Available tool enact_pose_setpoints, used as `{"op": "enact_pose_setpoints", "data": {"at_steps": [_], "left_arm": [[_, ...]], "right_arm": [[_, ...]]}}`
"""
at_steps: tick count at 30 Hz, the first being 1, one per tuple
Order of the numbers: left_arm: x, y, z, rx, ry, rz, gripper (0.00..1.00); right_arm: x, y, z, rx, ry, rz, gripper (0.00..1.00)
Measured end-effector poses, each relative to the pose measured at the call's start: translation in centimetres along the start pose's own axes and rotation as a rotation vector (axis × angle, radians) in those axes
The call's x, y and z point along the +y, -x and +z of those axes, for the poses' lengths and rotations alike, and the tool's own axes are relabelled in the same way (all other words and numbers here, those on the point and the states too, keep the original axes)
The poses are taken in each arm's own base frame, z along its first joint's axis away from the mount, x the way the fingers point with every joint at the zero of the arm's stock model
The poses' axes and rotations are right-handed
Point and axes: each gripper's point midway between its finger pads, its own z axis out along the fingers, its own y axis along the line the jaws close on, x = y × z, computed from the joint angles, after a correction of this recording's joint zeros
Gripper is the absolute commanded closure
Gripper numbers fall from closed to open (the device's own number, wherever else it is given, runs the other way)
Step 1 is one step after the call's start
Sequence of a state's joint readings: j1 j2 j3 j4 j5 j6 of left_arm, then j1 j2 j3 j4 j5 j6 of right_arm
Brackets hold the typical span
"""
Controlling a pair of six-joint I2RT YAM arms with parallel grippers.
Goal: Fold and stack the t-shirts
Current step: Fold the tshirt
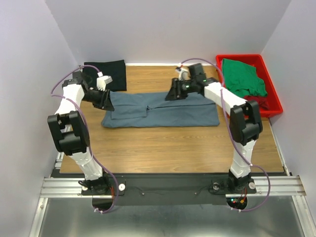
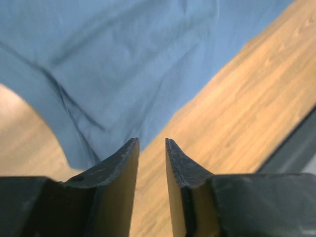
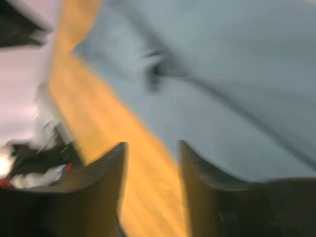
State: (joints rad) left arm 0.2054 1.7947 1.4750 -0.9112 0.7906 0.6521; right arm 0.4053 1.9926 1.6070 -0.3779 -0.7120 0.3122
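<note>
A slate blue-grey t-shirt (image 1: pixel 163 111) lies folded into a long band across the middle of the wooden table. My left gripper (image 1: pixel 106 101) hovers at its left back corner. In the left wrist view that gripper (image 2: pixel 152 143) is open, with bare wood between the fingers and the blue-grey t-shirt (image 2: pixel 123 64) just ahead. My right gripper (image 1: pixel 173 94) is at the shirt's back edge. The right wrist view is blurred, but the gripper (image 3: pixel 150 145) shows open and empty over the blue-grey t-shirt's (image 3: pixel 222 74) edge. A folded black t-shirt (image 1: pixel 105 74) lies at the back left. A green t-shirt (image 1: pixel 242 76) sits in the tray.
The red plastic tray (image 1: pixel 274 94) stands at the back right corner, with a bit of dark red cloth (image 1: pixel 260 102) under the green shirt. White walls close the table on three sides. Bare wood (image 1: pixel 173 148) stretches between the shirt and the arm bases.
</note>
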Motion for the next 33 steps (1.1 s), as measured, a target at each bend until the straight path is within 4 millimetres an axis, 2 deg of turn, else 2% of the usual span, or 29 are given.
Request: {"op": "enact_pose_setpoints", "data": {"at_steps": [2,4,5,7,8,12,15,19,25,27,30,32,33], "left_arm": [[-0.6,0.9,0.9,-0.011,0.017,0.022,0.66],[-0.9,1.4,2.4,-0.01,0.032,0.022,0.66],[-1.1,1.4,3.3,-0.002,0.036,0.019,0.66],[-1.5,1.5,4.6,0.013,0.041,0.009,0.66],[-1.7,1.7,5.5,0.021,0.041,0.004,0.66],[-1.3,1.9,7.0,0.031,0.073,-0.026,0.66],[-0.8,1.9,7.3,0.027,0.097,-0.05,0.67],[-0.8,0.6,8.2,0.05,0.11,-0.082,0.67],[-1.0,-1.4,9.0,0.097,0.131,-0.119,0.67],[-1.0,-1.8,8.8,0.104,0.152,-0.12,0.68],[-1.1,-2.0,8.4,0.106,0.177,-0.115,0.7],[-1.1,-1.9,8.4,0.105,0.192,-0.108,0.71],[-1.2,-1.8,8.4,0.105,0.199,-0.104,0.71]], "right_arm": [[-2.4,1.0,-1.6,-0.032,-0.066,-0.003,0.62],[-6.4,1.2,-3.1,-0.055,-0.17,0.005,0.64],[-7.7,0.9,-3.5,-0.053,-0.202,0.013,0.65],[-11.0,-1.1,-3.9,-0.012,-0.283,0.039,0.68],[-11.9,-2.0,-3.8,0.01,-0.305,0.045,0.68],[-14.2,-6.6,-2.8,0.128,-0.359,0.07,0.73],[-14.5,-7.9,-2.6,0.152,-0.362,0.074,0.73],[-14.0,-9.4,-3.1,0.158,-0.35,0.08,0.73],[-11.7,-13.8,-4.4,0.223,-0.291,0.133,0.74],[-9.6,-16.0,-4.6,0.281,-0.244,0.13,0.71],[-4.4,-20.2,-5.0,0.413,-0.133,0.105,0.7],[-1.5,-21.0,-5.6,0.458,-0.077,0.078,0.67],[-0.5,-20.3,-6.0,0.448,-0.062,0.059,0.67]]}}
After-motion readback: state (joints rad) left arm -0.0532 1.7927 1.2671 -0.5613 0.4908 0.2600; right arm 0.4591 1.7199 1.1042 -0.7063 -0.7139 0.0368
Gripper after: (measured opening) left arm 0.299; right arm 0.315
